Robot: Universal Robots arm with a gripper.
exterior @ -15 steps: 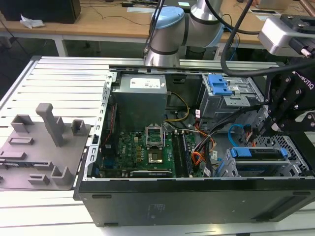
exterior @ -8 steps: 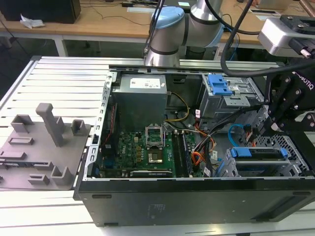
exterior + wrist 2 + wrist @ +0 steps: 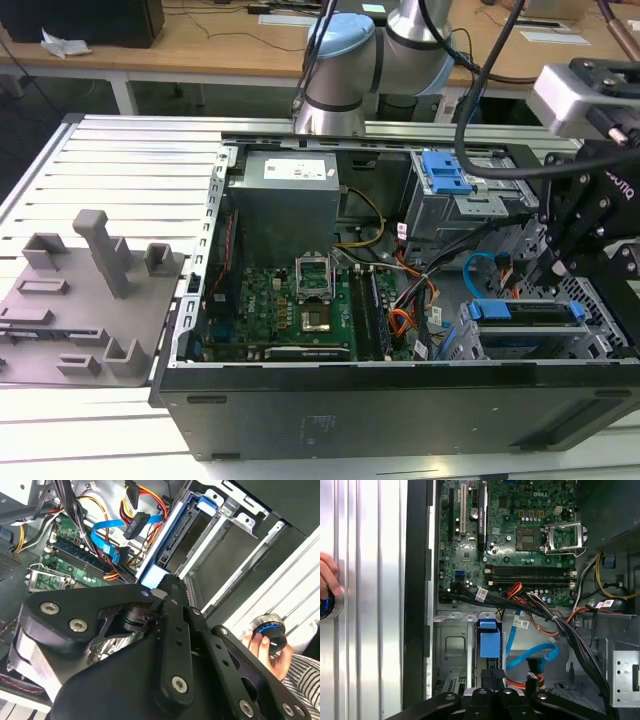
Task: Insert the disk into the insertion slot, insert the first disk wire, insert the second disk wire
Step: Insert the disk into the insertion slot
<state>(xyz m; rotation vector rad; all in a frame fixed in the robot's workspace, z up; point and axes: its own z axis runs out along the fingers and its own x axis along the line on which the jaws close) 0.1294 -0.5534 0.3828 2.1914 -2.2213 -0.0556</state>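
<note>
In the first wrist view, the disk is partly hidden from me; a hand is cut off at the edge.

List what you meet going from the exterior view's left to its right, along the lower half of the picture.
From the left: grey fixture plate with upright blocks → green motherboard → orange wire bundle → the disk in its blue frame, sitting in the insertion slot.
</note>
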